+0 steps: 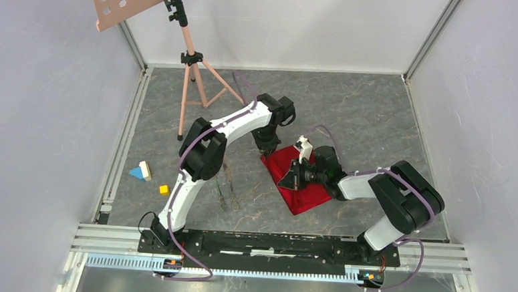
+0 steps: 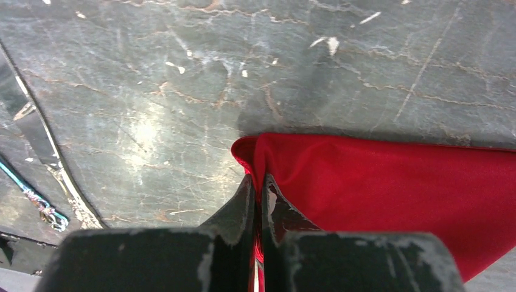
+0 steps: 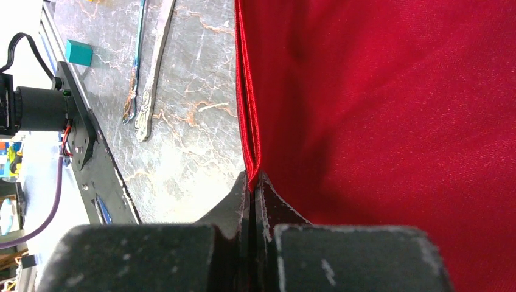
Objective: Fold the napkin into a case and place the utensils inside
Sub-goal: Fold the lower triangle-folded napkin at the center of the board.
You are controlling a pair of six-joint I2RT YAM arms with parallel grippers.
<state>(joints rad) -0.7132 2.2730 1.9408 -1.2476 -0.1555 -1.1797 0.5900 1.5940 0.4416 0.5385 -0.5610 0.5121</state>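
A grey marbled desk (image 1: 352, 104) with white walls on three sides, seen from above. A pale pink tripod stand (image 1: 192, 69) with a perforated board stands near the far left corner. Two white and black robot arms reach in from the near edge.

The red napkin (image 1: 304, 198) lies near the middle of the desk, a little toward the near edge, partly folded and partly hidden under the right arm's wrist.

The left gripper (image 1: 267, 150) is at the napkin's far left corner; its wrist view shows the fingers pressed together with red cloth pinched between them. The right gripper (image 1: 293, 176) is at the napkin's left side, jaws clamped on a doubled, hemmed edge (image 3: 248, 121) of the cloth.

The utensils (image 1: 227, 191), thin and dark, lie side by side on the bare desk left of the napkin, apart from it.

Small toy blocks, a blue and cream pair (image 1: 141, 172) and a yellow one (image 1: 164, 189), sit by the left edge
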